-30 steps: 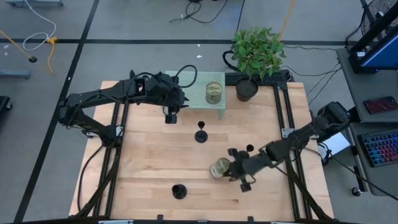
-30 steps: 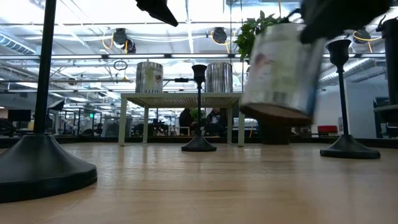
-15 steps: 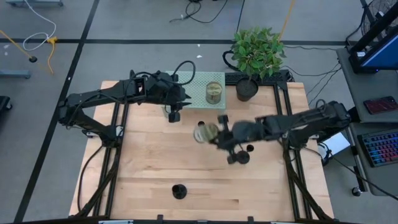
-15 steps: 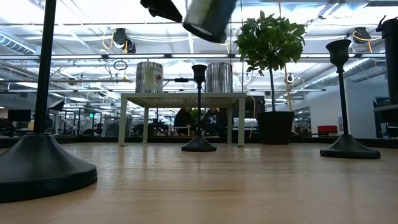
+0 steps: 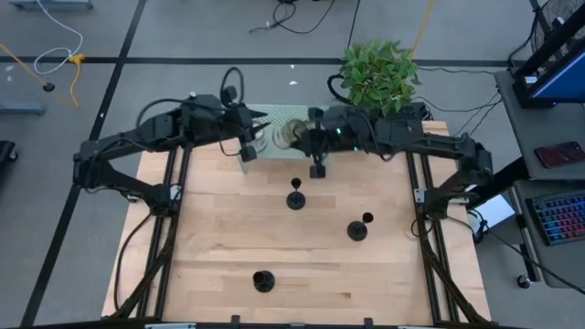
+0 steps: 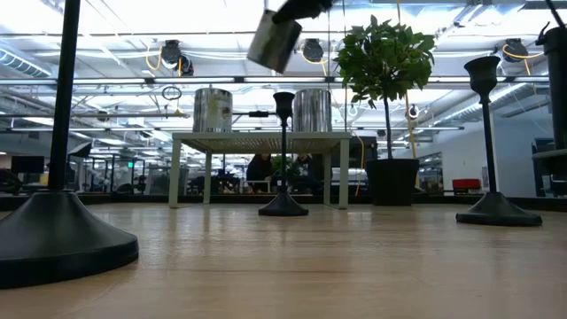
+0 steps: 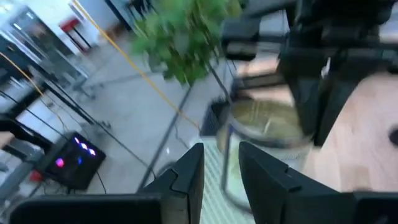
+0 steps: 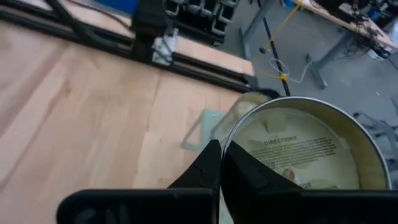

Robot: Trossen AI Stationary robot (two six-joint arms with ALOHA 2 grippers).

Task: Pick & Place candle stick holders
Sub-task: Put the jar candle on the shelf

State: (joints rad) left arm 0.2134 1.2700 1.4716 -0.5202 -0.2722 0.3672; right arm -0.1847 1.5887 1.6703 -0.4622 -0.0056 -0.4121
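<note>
Three black candle stick holders stand on their round bases on the wooden table: one at mid-table (image 5: 295, 196), one to the right (image 5: 358, 227), one near the front edge (image 5: 264, 281). My right gripper (image 5: 309, 137) reaches across to the far edge, shut on a round metal tin (image 5: 288, 135) above the pale green rack (image 5: 274, 115). My left gripper (image 5: 247, 151) is open and empty beside the rack's left end. In the low view, two more tins (image 6: 213, 109) (image 6: 312, 109) stand on the rack (image 6: 257, 137). My right gripper pinches the tin's edge (image 8: 239, 142) between its two fingers, beside the flat face with a printed label (image 8: 305, 149). The fingers come from the table's right. The tin (image 6: 275, 40) hangs tilted, lifted clear, above the rack.
A potted plant (image 5: 377, 78) in a black pot (image 5: 363, 132) stands at the far right, next to the rack. The black frame rails (image 5: 416, 183) run along both sides of the table. Bare wood lies between the candle stick holders.
My right gripper has carried the tin from low over the table's near right, up and across toward the far edge, to above the rack. This has uncovered the right candle stick holder. My left gripper has moved a little toward the far edge.
</note>
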